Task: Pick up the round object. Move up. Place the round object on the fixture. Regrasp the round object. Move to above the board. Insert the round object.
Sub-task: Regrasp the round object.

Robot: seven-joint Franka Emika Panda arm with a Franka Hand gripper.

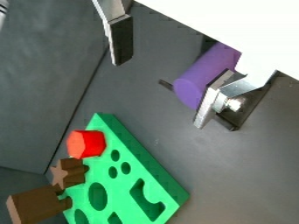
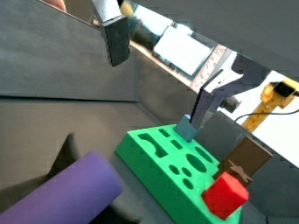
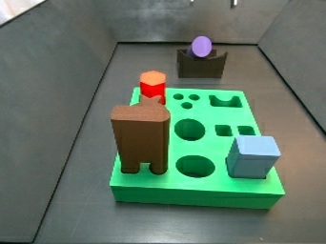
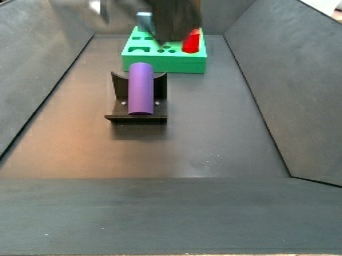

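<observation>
The pincer (image 1: 163,66) hangs wide open, holding nothing. The smooth purple round peg (image 4: 142,86) leans at a slant in the dark notched fixture (image 4: 134,115), middle left in a side view, its long way pointing toward the green holed board (image 4: 167,60).

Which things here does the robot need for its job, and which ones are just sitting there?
Needed for the job:
- smooth purple cylinder peg, leaning in the notch of the dark fixture
- flat green board with shaped holes
- gripper, above the peg, fingers apart, holding nothing

Just sitting there, all on the board:
- red hexagonal peg
- tall brown arch-shaped block
- pale blue cube
</observation>
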